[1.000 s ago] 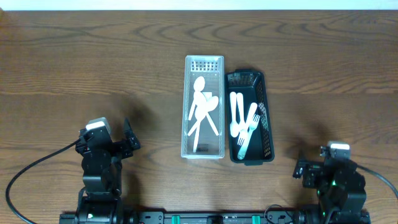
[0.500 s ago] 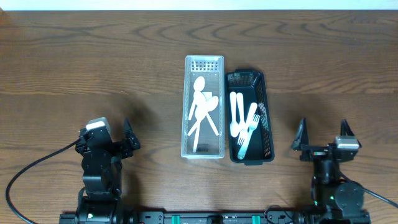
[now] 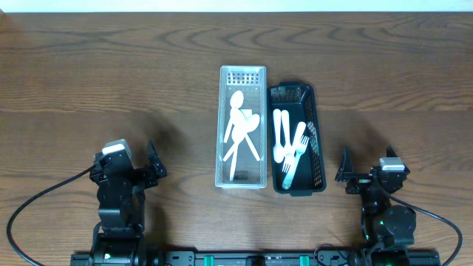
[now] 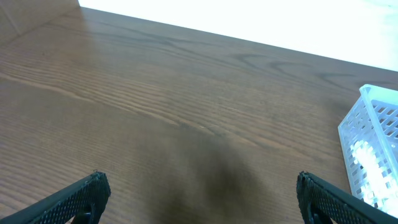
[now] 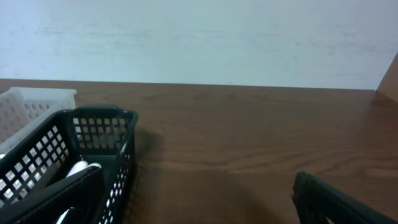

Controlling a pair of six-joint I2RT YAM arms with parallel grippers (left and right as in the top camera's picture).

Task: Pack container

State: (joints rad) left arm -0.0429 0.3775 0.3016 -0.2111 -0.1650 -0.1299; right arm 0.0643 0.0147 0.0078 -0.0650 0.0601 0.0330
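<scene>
- The left pincer (image 4: 200, 190) is hanging wide open, jaws spread to either side of the wrist view, and it is gripping nothing and touching nothing.
- Its dark fingertips (image 4: 81, 196) are poking in at the bottom corners of that view, with only bare wood grain showing between them.
- The right pincer (image 5: 196, 190) is doing the same: fully released, jaws splayed, nothing between them.
- One of its fingers (image 5: 56, 193) is showing in front of the black basket (image 3: 318, 133) in the wrist view, but from above the two are sitting apart.
- Both arms are sitting by the near edge of the bench (image 3: 111, 74), the left one toward the near left corner and the right one toward the near right corner.
- The black basket is resting in the middle of the bench, long side running from the near edge toward the far edge.
- White plastic forks and spoons (image 3: 284, 148) are lying inside it, piled lengthwise.
- The clear white tray (image 3: 242, 74) is sitting just beside the basket on its left, the long walls touching or nearly so.
- More white cutlery (image 3: 240, 125) is lying crossed inside that tray, spoon bowls pointing toward the far edge.
- The left pincer is well apart from the tray; the right one is near the basket's near right corner.
</scene>
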